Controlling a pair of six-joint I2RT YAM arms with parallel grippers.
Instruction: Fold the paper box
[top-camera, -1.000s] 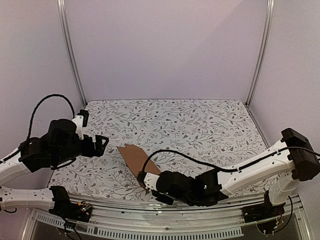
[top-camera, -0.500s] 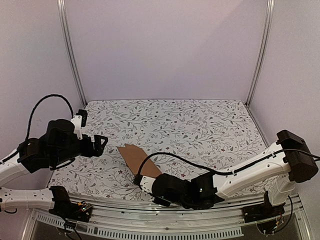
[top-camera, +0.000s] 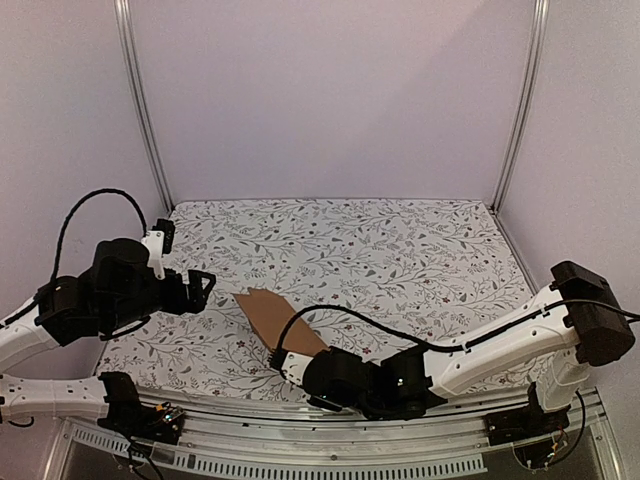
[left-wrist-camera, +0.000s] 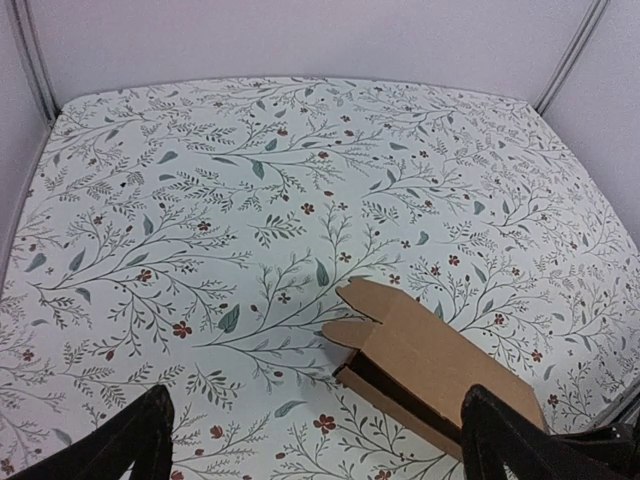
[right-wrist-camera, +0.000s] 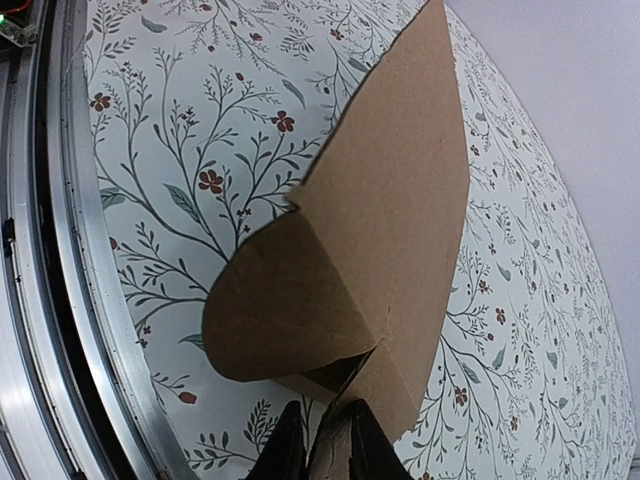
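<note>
The paper box (top-camera: 273, 318) is a plain brown cardboard piece lying partly flattened on the flowered table, near its front edge and left of centre. In the left wrist view the paper box (left-wrist-camera: 440, 360) shows its open end with two rounded tabs. My right gripper (top-camera: 290, 362) is at its near end; in the right wrist view the paper box (right-wrist-camera: 390, 230) fills the middle, and my right gripper (right-wrist-camera: 325, 445) is shut on a thin flap at its near edge. My left gripper (top-camera: 205, 285) hovers open to the box's left, apart from it, fingers (left-wrist-camera: 140, 440) spread wide.
The flowered table cover (top-camera: 400, 250) stretches back to the pale walls and two upright metal posts (top-camera: 140, 100). A metal rail (right-wrist-camera: 50, 300) runs along the table's near edge, close under the right gripper. A black cable (top-camera: 380, 325) loops above the right arm.
The right gripper's jaws have narrowed onto the box's near flap, and that arm has dipped slightly. The left arm stays open.
</note>
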